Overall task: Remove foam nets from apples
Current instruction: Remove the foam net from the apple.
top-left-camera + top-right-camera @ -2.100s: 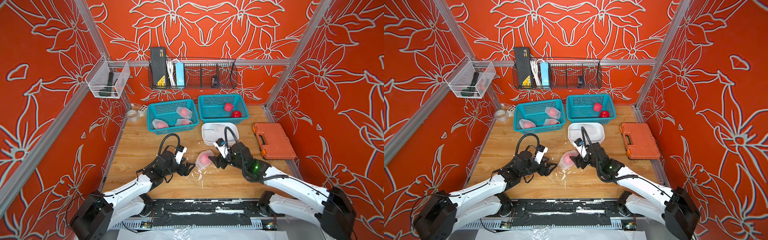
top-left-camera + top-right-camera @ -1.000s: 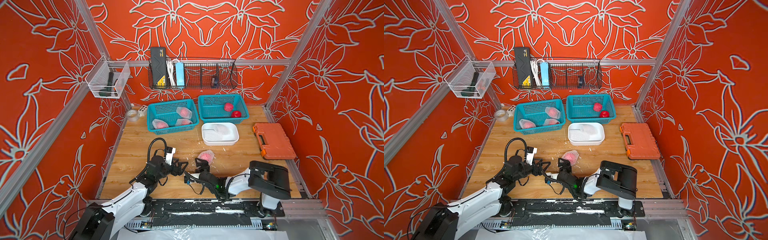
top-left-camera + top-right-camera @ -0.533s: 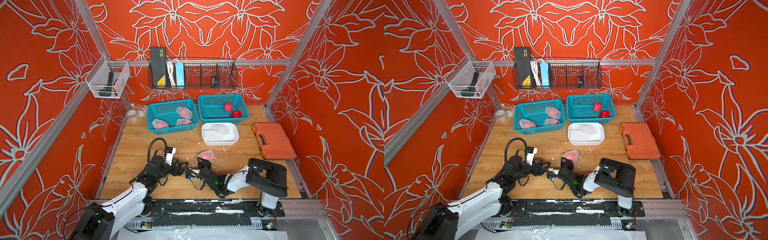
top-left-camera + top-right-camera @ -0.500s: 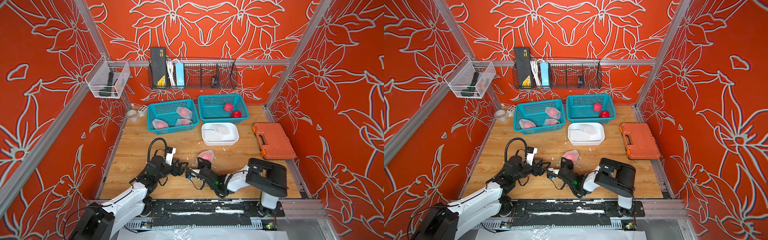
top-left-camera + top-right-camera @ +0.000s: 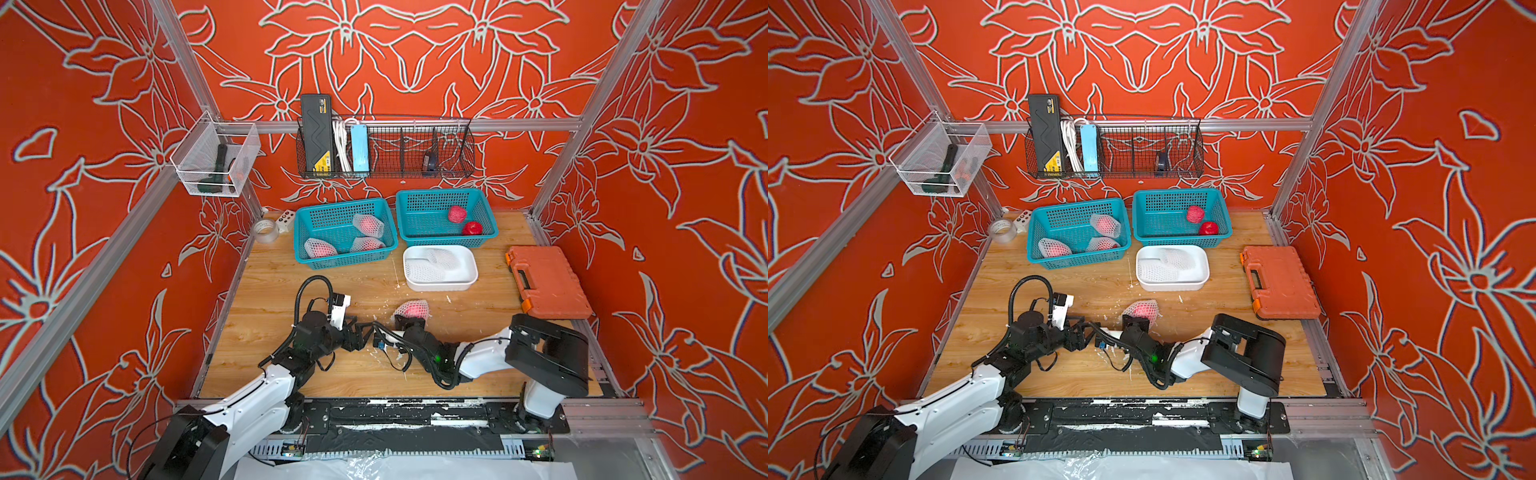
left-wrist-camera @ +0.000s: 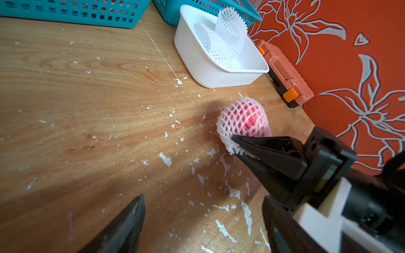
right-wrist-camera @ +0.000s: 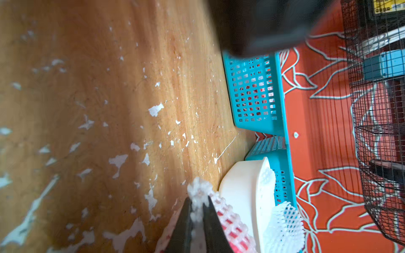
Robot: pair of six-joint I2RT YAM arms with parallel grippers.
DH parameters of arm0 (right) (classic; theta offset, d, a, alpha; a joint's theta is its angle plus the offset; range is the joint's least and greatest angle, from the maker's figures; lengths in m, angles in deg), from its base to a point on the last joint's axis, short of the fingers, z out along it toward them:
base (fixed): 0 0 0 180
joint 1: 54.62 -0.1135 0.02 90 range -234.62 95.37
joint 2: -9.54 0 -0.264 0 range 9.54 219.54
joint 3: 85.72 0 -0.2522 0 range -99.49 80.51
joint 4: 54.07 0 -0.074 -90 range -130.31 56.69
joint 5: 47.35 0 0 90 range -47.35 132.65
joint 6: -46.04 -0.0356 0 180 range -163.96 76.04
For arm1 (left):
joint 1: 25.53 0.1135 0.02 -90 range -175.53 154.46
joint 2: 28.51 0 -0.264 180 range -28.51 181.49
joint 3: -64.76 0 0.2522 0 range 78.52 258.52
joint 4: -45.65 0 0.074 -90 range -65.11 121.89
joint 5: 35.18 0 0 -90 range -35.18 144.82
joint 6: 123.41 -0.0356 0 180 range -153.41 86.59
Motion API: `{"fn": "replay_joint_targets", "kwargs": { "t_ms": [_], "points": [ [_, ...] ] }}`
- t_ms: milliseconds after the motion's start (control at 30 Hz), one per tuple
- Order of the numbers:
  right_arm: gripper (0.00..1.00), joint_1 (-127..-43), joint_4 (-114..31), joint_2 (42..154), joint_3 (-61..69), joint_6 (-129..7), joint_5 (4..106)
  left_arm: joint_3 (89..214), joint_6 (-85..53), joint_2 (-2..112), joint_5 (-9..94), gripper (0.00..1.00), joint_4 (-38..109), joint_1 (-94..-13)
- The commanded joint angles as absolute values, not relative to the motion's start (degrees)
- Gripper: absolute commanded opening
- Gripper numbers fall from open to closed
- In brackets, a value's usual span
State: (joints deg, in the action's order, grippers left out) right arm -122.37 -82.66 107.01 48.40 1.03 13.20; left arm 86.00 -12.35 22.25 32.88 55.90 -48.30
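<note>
One apple (image 5: 412, 309) in a white foam net (image 6: 232, 118) lies on the wooden table, in front of the white tray. My right gripper (image 7: 198, 203) is shut on the net's frayed near edge (image 7: 198, 190); in both top views its fingers (image 5: 1133, 322) sit just in front of the apple. My left gripper (image 6: 203, 198) hovers low over the table to the left of it, open and holding nothing. Three netted apples (image 5: 368, 224) lie in the left teal basket (image 5: 345, 262). Two bare apples (image 5: 457, 214) lie in the right teal basket (image 5: 449, 242).
The white tray (image 5: 440, 284) holds loose empty nets (image 5: 432, 264). An orange case (image 5: 546, 280) lies at the right edge, a tape roll (image 5: 266, 230) at the back left. White foam flakes (image 6: 165, 158) litter the table. A wire shelf (image 5: 386, 149) hangs on the back wall.
My right gripper's jaws have closed onto the net's edge and it has edged closer to the apple. The left gripper has stayed open and almost still.
</note>
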Motion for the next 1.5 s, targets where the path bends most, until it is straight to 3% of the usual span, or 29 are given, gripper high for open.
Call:
{"fn": "replay_joint_targets", "kwargs": {
  "t_ms": [0,267,467,800,867,967,1100,1200,1300,1400,1433,1467],
  "points": [
    [0.07,-121.87,-79.66,101.46,49.31,-3.8,18.34,85.88,-12.16,21.35,33.63,0.81,55.97,-48.01],
    [0.06,-118.62,-71.41,88.64,52.49,-17.18,28.6,86.68,-12.68,18.67,36.12,0.82,53.69,-48.03],
    [0.06,-112.0,-64.27,79.74,52.93,-26.85,43.25,87.14,-12.92,18.24,36.23,0.82,53.69,-48.03],
    [0.07,-102.64,-64.0,87.0,45.46,-42.77,69.87,87.99,-13.4,24.2,32.88,0.83,60.06,-48.12],
    [0.06,-102.66,-64.35,89.27,43.96,-44.5,70.21,87.96,-14.42,25.21,31.8,0.83,62.15,-48.21],
    [0.03,-104.35,-64.1,89.79,43.81,-43.94,61.42,87.28,-14.97,25.71,32.66,0.83,64.98,-48.3],
    [0.0,-99.37,-69.86,91.07,43.33,-51.03,72.07,86.77,-17.3,26.4,33.58,0.83,66.8,-48.3],
    [0.0,-103.79,-60.07,91.19,40.08,-44.2,58.2,86.1,-17.94,26.79,34.7,0.83,67.85,-48.24],
    [0.0,-98.03,-72.12,91.46,43.53,-53.97,70.72,86.07,-18.29,27.38,34.84,0.83,68.23,-48.3],
    [0.0,-102.14,-61.6,91.24,39.91,-48.17,56.38,85.98,-18.12,27.65,35.3,0.83,68.18,-48.32],
    [0.0,-101.3,-61.69,91.28,39.7,-51.13,56.14,85.96,-17.97,27.65,35.32,0.83,68.21,-48.33],
    [0.0,-98.23,-66.37,91.55,41.18,-56.11,62.18,85.99,-17.81,27.65,35.36,0.83,68.4,-48.33]
  ]
}}
